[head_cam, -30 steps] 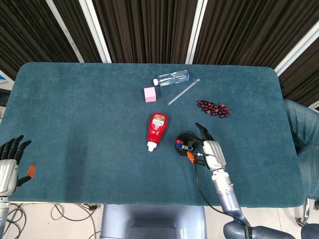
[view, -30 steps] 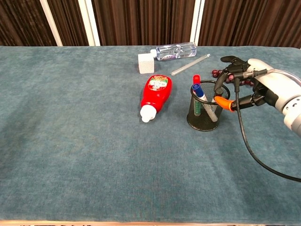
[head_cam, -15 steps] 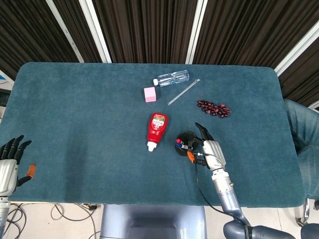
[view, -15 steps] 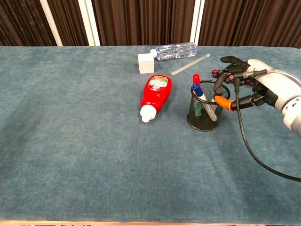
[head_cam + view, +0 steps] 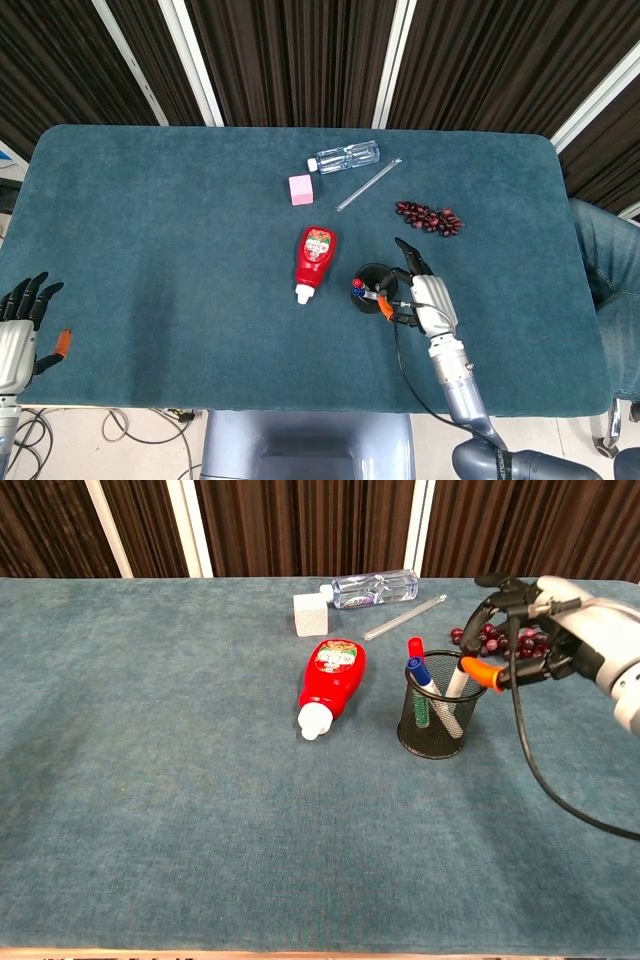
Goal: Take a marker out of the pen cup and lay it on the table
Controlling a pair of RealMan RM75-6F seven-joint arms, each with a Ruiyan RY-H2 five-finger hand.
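Dark vertical blinds back a teal-covered tabletop [image 5: 160, 220]. A red sauce bottle [image 5: 331, 685] lies at centre; its label print is too small to read. At its 3 o'clock stands the black mesh pen cup [image 5: 434, 718], holding a red-capped and a blue-capped pen plus a white marker [image 5: 451, 694]. The right robot hand [image 5: 545, 630] pinches the marker's top between orange thumb tip and a finger. Since a second ago this robot hand has risen and the marker stands higher in the cup. The left robot hand [image 5: 18, 335] rests spread at the tabletop's 8 o'clock edge, unchanged.
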